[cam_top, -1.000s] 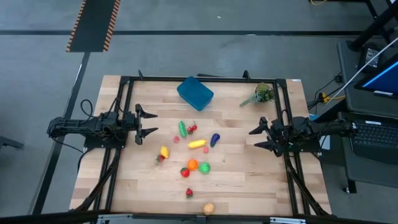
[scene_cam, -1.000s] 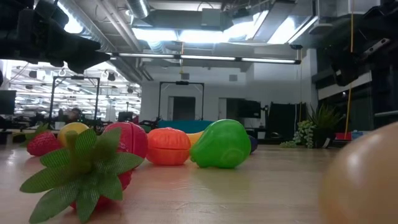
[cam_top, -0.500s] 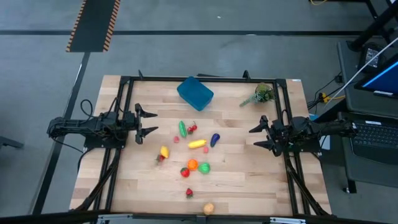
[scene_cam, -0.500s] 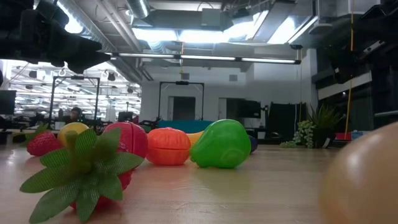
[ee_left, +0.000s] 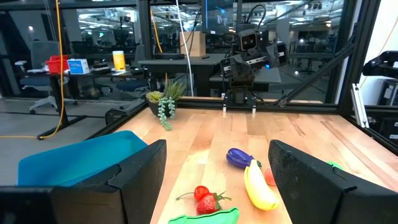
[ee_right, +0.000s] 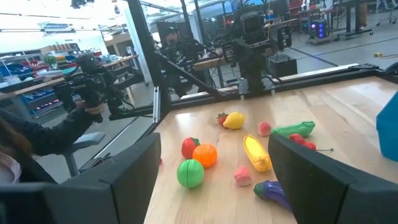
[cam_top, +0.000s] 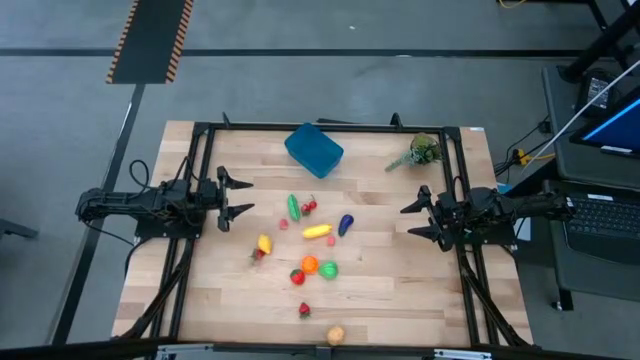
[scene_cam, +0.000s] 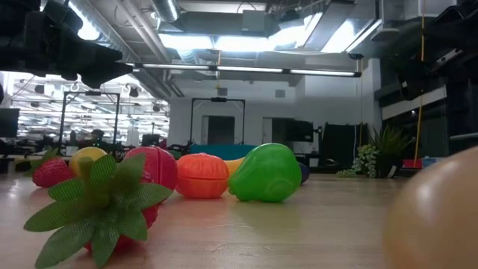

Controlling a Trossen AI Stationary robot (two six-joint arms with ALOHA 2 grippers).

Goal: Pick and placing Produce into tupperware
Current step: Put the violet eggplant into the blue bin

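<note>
Here, toy produce (cam_top: pixel 310 264) lies scattered mid-table; blue tupperware (cam_top: pixel 313 150) sits at twelve o'clock; left gripper (cam_top: pixel 243 198) at nine and right gripper (cam_top: pixel 407 221) at three hover spread, empty.

From my remote station, the right wrist camera looks out between the right gripper (ee_right: pixel 214 180), its two dark fingers (ee_right: pixel 323 180) spread wide with nothing between them. Toy produce lies scattered on the wooden table (ee_right: pixel 336 102): a green round fruit (ee_right: pixel 190 173) just beside an orange one (ee_right: pixel 205 155) and a red one (ee_right: pixel 190 147), a yellow banana (ee_right: pixel 255 153), a small pink piece (ee_right: pixel 242 176), a purple eggplant (ee_right: pixel 272 190), a green cucumber (ee_right: pixel 293 129), red cherries (ee_right: pixel 303 142) and a yellow lemon (ee_right: pixel 234 120). The left arm (ee_right: pixel 255 46) sits across the table. A blue container edge (ee_right: pixel 388 129) shows at the frame's side.
</note>
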